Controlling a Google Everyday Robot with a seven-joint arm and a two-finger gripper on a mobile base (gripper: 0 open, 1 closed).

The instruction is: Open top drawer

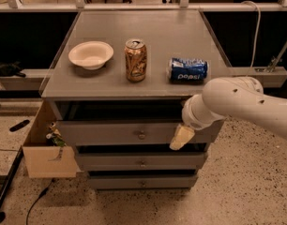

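The top drawer sat mid-frame under the surface, its front standing slightly out. The tool hung at the front's right end, apart from the knob; whether it was wide or narrow could not be told. Pulling from there risked slipping off or skewing the drawer.
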